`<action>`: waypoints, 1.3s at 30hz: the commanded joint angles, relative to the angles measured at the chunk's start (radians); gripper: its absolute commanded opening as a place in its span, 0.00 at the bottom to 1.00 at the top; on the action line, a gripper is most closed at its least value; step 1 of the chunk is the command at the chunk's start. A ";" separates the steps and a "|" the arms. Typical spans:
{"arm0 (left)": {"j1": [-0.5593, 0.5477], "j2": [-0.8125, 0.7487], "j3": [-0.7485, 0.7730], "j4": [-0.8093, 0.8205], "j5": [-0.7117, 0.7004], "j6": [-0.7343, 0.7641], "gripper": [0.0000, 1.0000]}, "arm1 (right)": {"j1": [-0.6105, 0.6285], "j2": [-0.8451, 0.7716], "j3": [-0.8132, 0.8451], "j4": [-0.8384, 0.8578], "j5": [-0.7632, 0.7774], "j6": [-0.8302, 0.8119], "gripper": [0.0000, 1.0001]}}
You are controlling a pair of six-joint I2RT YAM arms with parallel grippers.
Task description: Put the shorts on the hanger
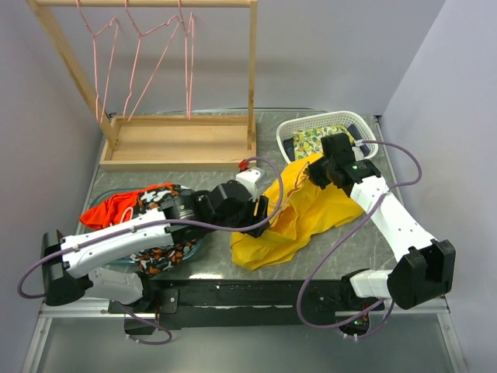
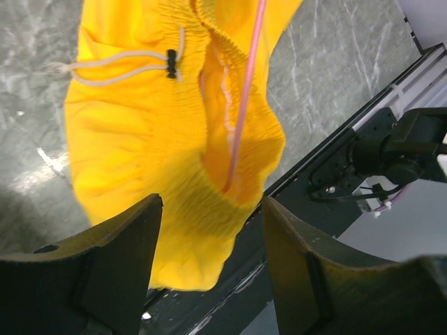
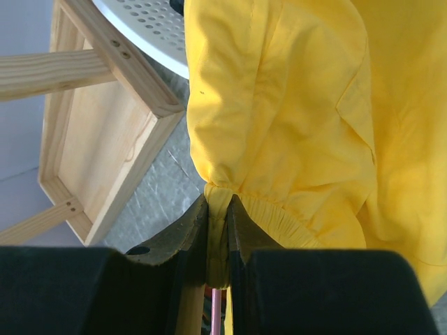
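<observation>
The soft, bright yellow fabric shorts (image 1: 299,214) lay crumpled on the grey bench (image 1: 266,148), just in front of the white plastic basket (image 1: 311,124). Their gathered, stretchy waistband was pinched tight by the right claw (image 3: 218,209). The left claw (image 2: 209,206) was open and empty. The thin pink wire hanger (image 2: 244,105) was poked into the waist. The waistband needed to be held stretched, so the smooth wire could be slid in without snagging.

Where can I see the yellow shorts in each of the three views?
Top external: shorts right of centre, between both arms.
Left wrist: shorts upper centre, above the open left hand.
Right wrist: shorts upper right, fabric pinched by the right hand.
Shared landmark: grey table.
</observation>
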 commanded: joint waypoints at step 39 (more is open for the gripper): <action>-0.185 -0.122 -0.285 0.454 -0.400 0.142 0.01 | 0.000 -0.155 -0.065 0.190 -0.223 -0.248 0.73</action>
